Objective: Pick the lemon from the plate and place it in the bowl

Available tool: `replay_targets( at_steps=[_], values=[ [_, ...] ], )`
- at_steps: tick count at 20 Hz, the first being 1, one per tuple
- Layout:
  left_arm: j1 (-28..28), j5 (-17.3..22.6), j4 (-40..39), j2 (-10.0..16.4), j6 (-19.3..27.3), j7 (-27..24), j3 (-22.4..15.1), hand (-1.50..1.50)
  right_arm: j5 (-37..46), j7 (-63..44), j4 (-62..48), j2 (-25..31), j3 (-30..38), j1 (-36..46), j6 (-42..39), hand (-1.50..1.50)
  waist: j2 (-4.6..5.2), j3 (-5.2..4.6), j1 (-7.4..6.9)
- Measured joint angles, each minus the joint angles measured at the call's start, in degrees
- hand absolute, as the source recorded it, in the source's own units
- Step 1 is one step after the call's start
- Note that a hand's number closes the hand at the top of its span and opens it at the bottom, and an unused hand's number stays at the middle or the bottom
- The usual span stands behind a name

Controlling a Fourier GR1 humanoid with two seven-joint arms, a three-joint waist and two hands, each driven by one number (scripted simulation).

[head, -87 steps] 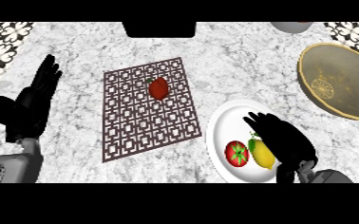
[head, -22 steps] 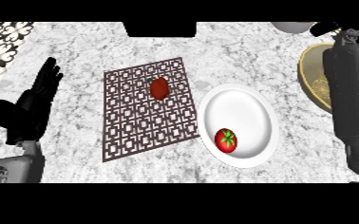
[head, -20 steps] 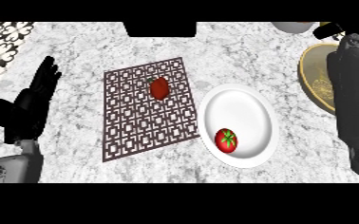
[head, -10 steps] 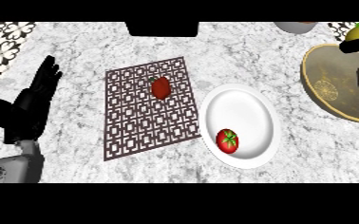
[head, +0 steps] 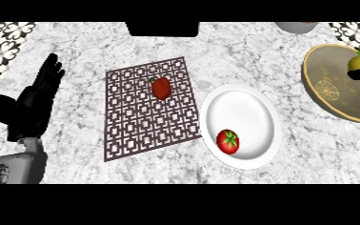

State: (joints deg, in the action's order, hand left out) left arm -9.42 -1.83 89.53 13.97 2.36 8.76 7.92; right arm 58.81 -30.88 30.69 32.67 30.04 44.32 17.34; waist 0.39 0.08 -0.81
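Lemon (head: 354, 63) over the bowl (head: 329, 88), three o'clock, seemingly ready for release; right hand (head: 356, 74) barely shows, fingers unclear; left hand (head: 38, 95) rests relaxed at nine o'clock.

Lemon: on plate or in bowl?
Neither yet: the right hand still holds the lemon over the bowl at the right edge; the plate holds only a tomato.

Lemon (head: 354, 63) moved from plate (head: 243, 107) to above bowl (head: 325, 83)
You now see the lemon at the bowl's far right, off the plate, and the right robot hand has almost left your view.
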Motion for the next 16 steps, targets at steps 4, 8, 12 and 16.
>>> replay_targets(
  at_steps=[4,8,12,16],
  values=[
    [-0.04,-0.53,-0.32,-0.44,0.36,-0.14,-0.18,0.00,-5.31,8.41,-2.37,0.93,3.29,-1.19,0.41,-1.50,-0.01,0.04,0.02],
    [0.22,-0.41,-0.93,-0.29,0.24,-0.57,0.30,0.00,-13.12,16.43,0.25,-0.25,9.26,-1.95,4.51,-1.50,-0.22,0.08,0.68],
    [0.80,-0.09,-0.82,0.10,0.03,-0.59,0.92,0.00,-22.31,24.33,5.23,-1.90,16.28,-2.12,8.60,-1.50,-0.54,0.12,1.29],
    [2.02,0.09,0.09,0.63,-0.23,-0.71,1.59,0.00,-31.26,29.68,11.45,-2.45,22.05,-5.92,6.07,-1.50,-0.85,-0.01,1.99]
  ],
)
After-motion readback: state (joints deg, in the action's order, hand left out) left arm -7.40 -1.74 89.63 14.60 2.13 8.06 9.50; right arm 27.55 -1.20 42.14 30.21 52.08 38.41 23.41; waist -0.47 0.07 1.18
